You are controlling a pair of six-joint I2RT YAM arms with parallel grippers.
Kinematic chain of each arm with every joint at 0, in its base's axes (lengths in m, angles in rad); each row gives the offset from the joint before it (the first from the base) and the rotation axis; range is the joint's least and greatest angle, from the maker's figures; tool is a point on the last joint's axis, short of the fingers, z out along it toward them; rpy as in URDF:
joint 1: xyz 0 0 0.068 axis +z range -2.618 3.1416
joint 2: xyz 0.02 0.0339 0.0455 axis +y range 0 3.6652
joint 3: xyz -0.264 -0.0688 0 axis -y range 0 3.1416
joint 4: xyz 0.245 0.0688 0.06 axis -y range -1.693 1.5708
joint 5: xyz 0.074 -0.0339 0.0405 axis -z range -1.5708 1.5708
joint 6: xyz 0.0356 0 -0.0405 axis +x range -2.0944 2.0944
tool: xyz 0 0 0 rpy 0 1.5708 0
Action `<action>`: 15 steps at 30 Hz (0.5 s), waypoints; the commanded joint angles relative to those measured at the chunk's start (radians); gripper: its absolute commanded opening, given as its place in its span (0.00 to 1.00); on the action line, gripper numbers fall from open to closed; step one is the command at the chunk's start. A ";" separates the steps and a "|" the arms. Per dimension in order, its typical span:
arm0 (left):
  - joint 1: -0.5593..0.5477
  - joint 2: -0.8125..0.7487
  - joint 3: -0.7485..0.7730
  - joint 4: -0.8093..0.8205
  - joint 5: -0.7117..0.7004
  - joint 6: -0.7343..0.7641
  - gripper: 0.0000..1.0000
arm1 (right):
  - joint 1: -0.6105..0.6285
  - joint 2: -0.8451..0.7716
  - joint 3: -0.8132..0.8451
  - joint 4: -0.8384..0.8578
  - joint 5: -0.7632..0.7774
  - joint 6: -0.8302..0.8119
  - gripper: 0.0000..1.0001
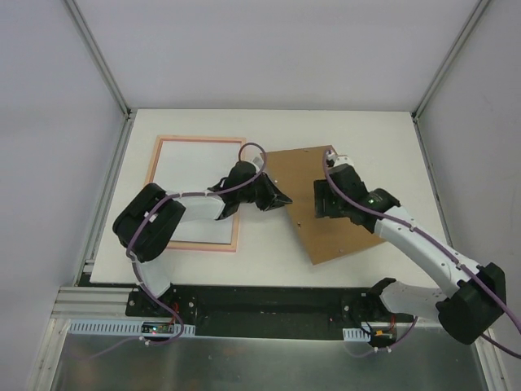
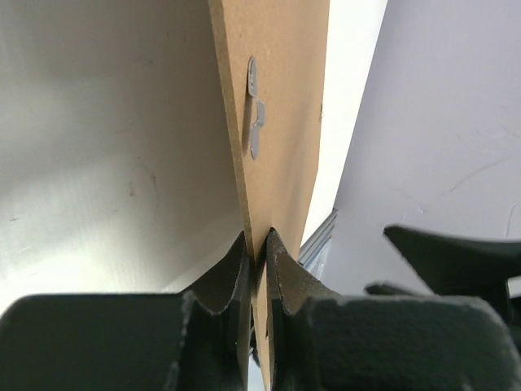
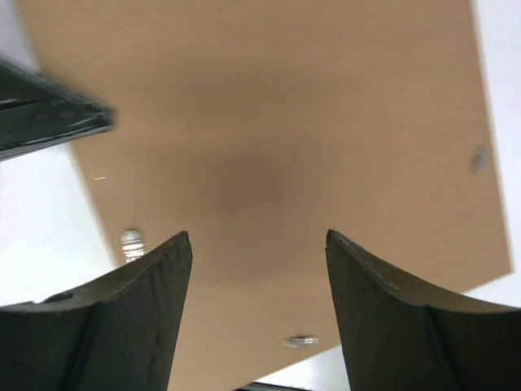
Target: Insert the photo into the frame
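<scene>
The frame (image 1: 199, 138) lies flat at the table's left, its thin peach-pink edge up. A white sheet (image 1: 191, 183) fills it, which looks like the photo lying face down; no print shows. The brown backing board (image 1: 326, 240) lies at centre right. My left gripper (image 1: 283, 200) is shut on the board's left edge; in the left wrist view the fingers (image 2: 236, 269) pinch the thin board (image 2: 281, 81) edge-on. My right gripper (image 1: 321, 199) hovers open over the board (image 3: 269, 122), its jaws wide apart and empty (image 3: 259, 236).
Small metal turn clips sit on the board (image 2: 255, 106) (image 3: 303, 341). The white table (image 1: 269, 261) has grey enclosure walls close on the left, back and right. The left arm lies across the frame's lower right part.
</scene>
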 commanded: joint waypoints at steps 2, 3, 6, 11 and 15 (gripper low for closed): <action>0.079 -0.108 0.041 -0.216 0.115 0.208 0.00 | -0.170 -0.014 0.062 -0.026 -0.067 -0.005 0.73; 0.093 -0.133 0.055 -0.265 0.135 0.245 0.00 | -0.203 -0.005 0.060 -0.007 -0.099 -0.006 0.74; 0.144 -0.189 0.067 -0.407 0.192 0.342 0.00 | -0.280 0.028 0.036 0.060 -0.187 -0.006 0.75; 0.251 -0.256 0.047 -0.544 0.327 0.437 0.00 | -0.400 0.116 -0.061 0.220 -0.349 0.018 0.77; 0.309 -0.301 0.052 -0.648 0.359 0.497 0.00 | -0.431 0.180 -0.122 0.359 -0.431 0.038 0.80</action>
